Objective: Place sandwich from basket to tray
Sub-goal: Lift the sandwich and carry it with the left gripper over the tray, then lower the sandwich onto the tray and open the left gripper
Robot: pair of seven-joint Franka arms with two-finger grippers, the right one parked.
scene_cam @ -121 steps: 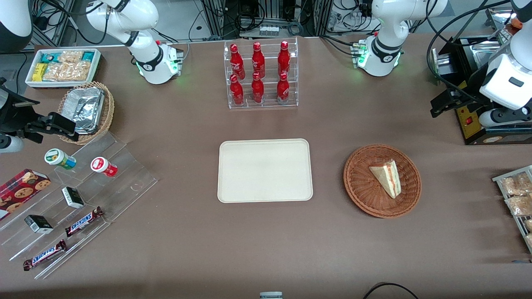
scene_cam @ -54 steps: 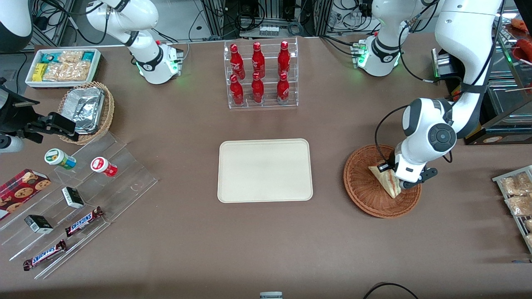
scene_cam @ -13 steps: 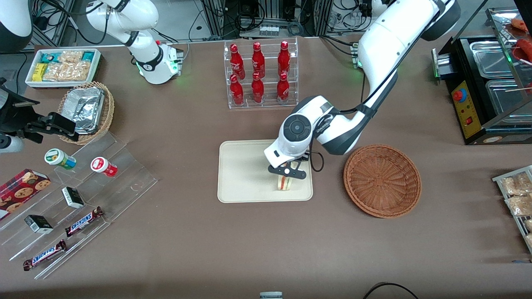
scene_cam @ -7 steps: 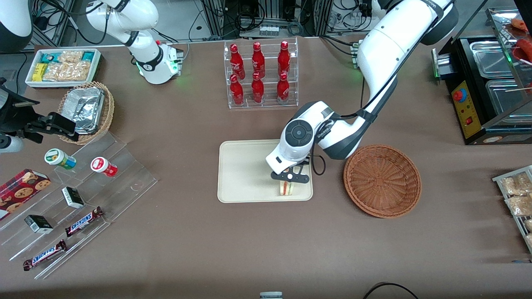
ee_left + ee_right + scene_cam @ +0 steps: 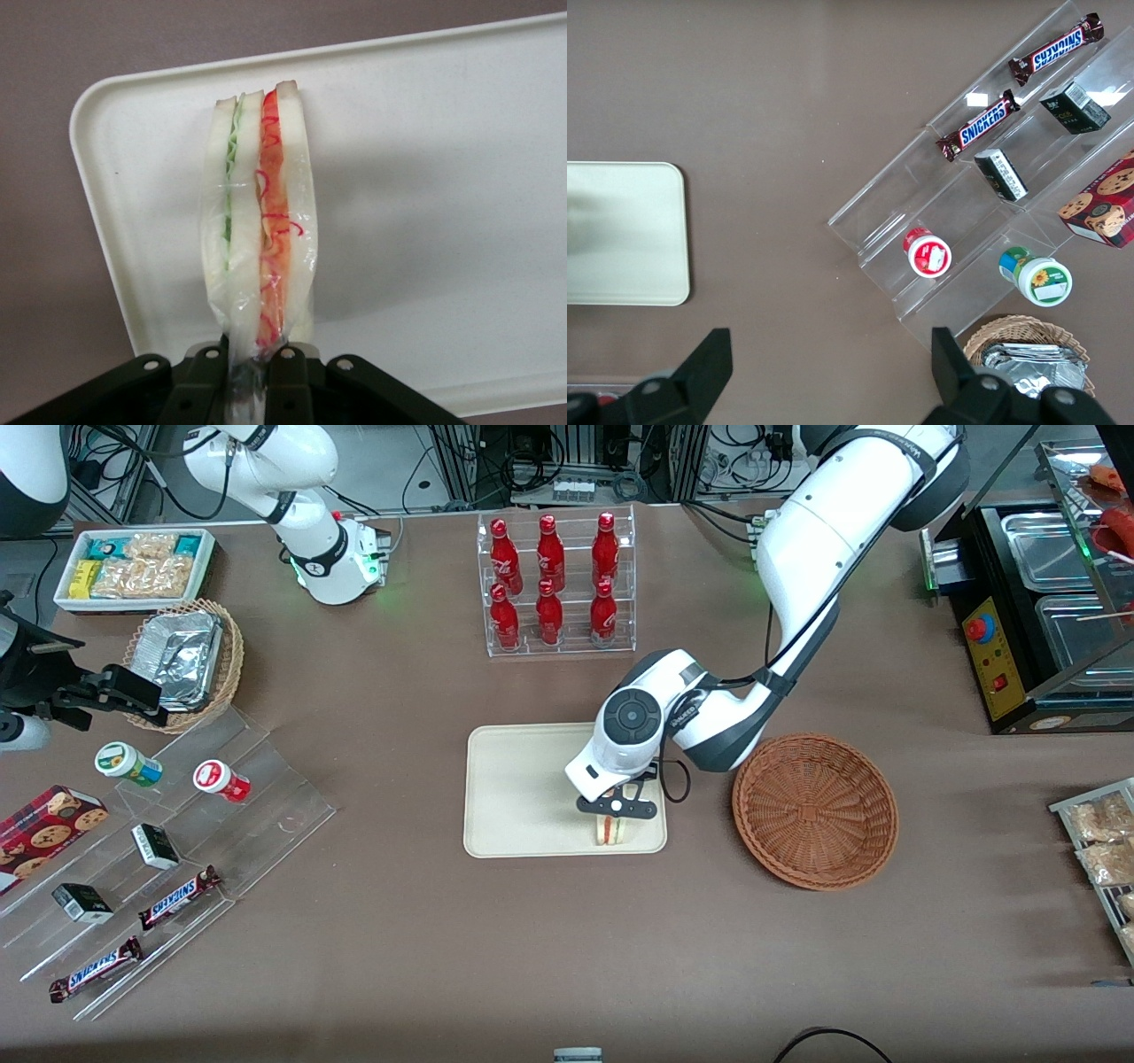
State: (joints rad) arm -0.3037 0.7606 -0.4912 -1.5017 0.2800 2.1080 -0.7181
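The gripper (image 5: 617,808) is pinching the wrapped sandwich (image 5: 610,829) by its top and standing it on edge on the tray (image 5: 518,793), near the corner closest to the basket (image 5: 815,810). The tray and basket are resting on a brown table (image 5: 567,939), with cables and racks along its edge.

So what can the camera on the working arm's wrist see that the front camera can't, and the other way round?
Only the wrist view shows the clear wrap on the sandwich, pinched in the shut gripper, and the separate green and red filling layers. Only the front view shows the empty basket, the rack of red bottles and the arm reaching over the table. Both show the sandwich over the tray, near one corner.
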